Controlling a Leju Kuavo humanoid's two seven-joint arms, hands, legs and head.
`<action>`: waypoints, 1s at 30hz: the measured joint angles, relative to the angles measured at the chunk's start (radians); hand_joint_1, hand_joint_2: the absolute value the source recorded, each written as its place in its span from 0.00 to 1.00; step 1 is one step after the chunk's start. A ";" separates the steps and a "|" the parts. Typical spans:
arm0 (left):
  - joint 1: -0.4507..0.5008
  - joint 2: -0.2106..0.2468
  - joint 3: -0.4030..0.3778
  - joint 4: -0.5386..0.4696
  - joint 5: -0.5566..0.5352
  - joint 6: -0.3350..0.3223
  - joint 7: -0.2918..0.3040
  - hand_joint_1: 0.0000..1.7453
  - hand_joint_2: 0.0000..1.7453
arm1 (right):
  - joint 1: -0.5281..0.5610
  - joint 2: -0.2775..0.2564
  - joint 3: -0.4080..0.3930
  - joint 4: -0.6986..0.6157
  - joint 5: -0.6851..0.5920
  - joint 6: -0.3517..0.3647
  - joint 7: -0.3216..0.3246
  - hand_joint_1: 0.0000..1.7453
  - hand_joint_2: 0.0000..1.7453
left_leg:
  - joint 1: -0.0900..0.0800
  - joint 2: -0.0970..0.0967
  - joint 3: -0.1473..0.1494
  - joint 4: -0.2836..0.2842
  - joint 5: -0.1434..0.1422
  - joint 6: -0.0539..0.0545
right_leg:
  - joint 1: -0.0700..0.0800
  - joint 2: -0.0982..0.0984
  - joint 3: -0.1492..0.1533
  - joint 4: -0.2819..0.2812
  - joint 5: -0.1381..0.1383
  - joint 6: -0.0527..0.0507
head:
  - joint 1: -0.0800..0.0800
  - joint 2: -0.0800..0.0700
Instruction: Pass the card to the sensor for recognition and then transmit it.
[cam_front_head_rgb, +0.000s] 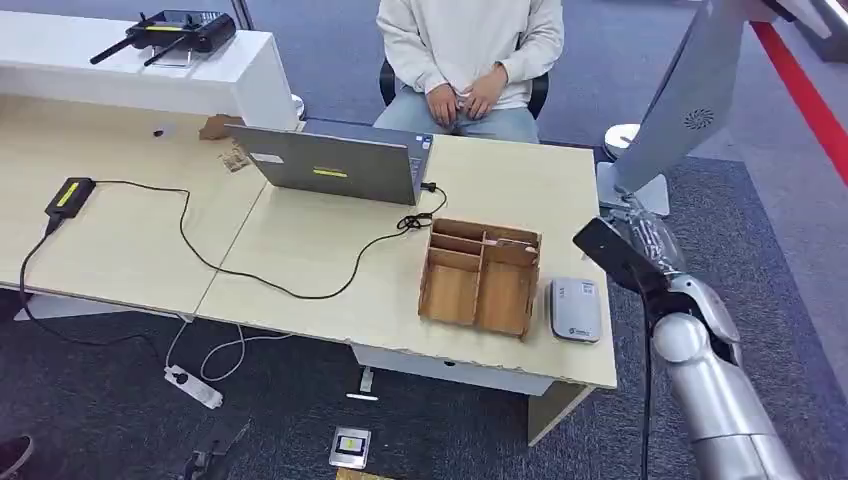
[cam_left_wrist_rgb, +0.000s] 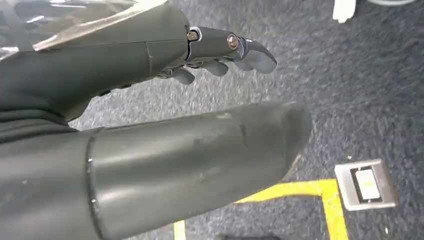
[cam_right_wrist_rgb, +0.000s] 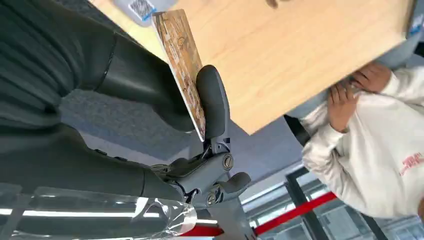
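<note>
Spanning most of the head view, the pale wooden surface carries a grey laptop at its far edge, in front of a seated person in a light sweatshirt with both hands in the lap. A black cable snakes from the laptop across to a small black box on the left. Near the front right corner stands a wooden organizer with several compartments; a small light item is visible in the far right one from above. Just right of it, apart from its wall, lies the white sensor, flat on the surface. Off the right edge, the right robot hand pinches the card between thumb and a finger. The card is held edge-on, patterned face showing in the wrist view, its long axis running out from the grip toward the sensor's corner of the surface; in the head view it can hardly be made out. The left robot hand hangs over grey carpet, fingers loosely spread and holding nothing.
</note>
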 joint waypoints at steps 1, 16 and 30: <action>-0.001 0.000 0.000 0.000 -0.009 0.003 0.002 0.00 0.00 | 0.006 0.007 0.005 0.004 0.004 -0.001 0.008 1.00 1.00 | 0.000 0.000 0.000 0.000 0.000 0.000 | 0.000 0.000 0.000 0.000 0.000 0.000 | 0.000 0.000; -0.002 0.000 -0.002 -0.002 -0.094 0.032 0.026 0.00 0.00 | 0.037 0.072 0.056 0.088 -0.003 0.011 0.040 1.00 1.00 | 0.000 0.000 0.000 0.000 0.000 0.000 | 0.000 0.000 0.000 0.000 0.000 0.000 | 0.000 0.000; -0.084 -0.048 0.015 0.036 -0.163 0.018 -0.035 0.00 0.00 | 0.003 0.119 0.074 0.201 -0.031 -0.052 0.014 1.00 1.00 | 0.000 -0.003 -0.002 0.000 0.002 0.000 | 0.000 -0.003 -0.001 0.000 0.000 0.000 | 0.001 0.000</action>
